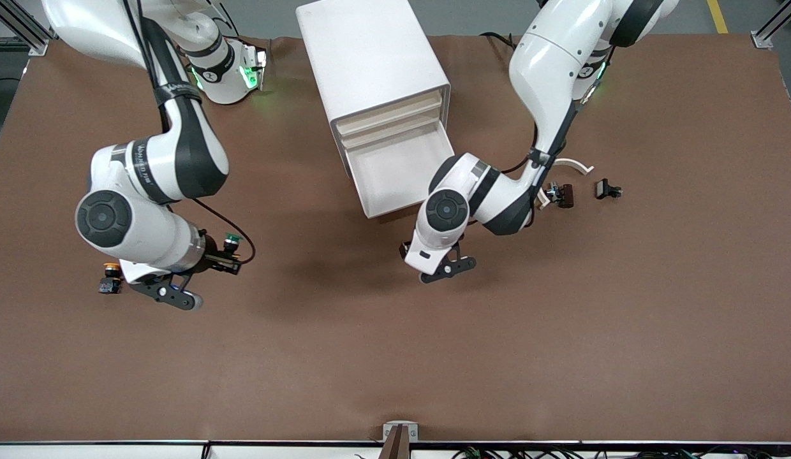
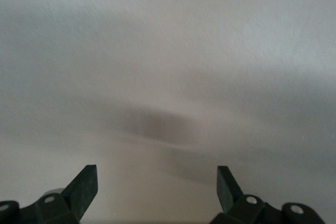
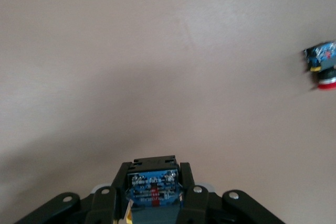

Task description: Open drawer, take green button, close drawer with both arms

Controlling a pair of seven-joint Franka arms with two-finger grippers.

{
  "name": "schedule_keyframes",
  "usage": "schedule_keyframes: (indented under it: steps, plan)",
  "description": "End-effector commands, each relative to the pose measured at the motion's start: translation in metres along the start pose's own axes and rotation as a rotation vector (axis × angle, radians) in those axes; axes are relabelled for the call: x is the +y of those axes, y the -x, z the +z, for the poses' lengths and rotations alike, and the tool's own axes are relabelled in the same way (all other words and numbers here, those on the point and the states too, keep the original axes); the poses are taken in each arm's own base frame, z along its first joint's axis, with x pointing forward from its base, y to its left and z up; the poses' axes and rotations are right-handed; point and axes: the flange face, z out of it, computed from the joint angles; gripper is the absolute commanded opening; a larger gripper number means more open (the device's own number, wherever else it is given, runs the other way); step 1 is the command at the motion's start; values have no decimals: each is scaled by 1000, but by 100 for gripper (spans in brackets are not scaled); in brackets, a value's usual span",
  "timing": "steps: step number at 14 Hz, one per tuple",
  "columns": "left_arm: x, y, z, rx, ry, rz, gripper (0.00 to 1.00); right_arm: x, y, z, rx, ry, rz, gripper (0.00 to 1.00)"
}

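The white cabinet [image 1: 370, 57] stands at the table's back middle, and its lowest drawer [image 1: 399, 173] is pulled out, showing a bare white floor. My right gripper [image 1: 228, 256] hangs over the table toward the right arm's end, shut on the button [image 1: 232, 241], whose green cap points toward the table's back. In the right wrist view the button's dark blue body [image 3: 153, 184] sits clamped between the fingers of the right gripper [image 3: 154, 169]. My left gripper [image 1: 444, 265] hovers over the table just in front of the open drawer. In the left wrist view the left gripper [image 2: 157, 187] is open and holds nothing.
An orange-capped button [image 1: 110, 278] lies on the table beside the right arm's hand; the right wrist view shows a reddish-capped one [image 3: 321, 66]. Two small dark parts [image 1: 561, 194] [image 1: 607, 189] and a white curved piece [image 1: 577, 166] lie toward the left arm's end.
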Motion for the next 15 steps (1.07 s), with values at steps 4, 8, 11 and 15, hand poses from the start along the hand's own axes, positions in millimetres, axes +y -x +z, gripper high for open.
schedule_keyframes:
  steps: [4,8,11,15]
  plan:
    - [7,47,9,-73,-78,82,100,93,15,55,50,-30,-113,0]
    - [15,73,13,-130,-101,123,100,123,13,82,59,-28,-181,0]
    - [19,86,9,-157,-110,138,100,125,7,85,94,-36,-203,0]
    - [24,114,14,-216,-142,162,100,117,-5,122,124,-32,-208,0]
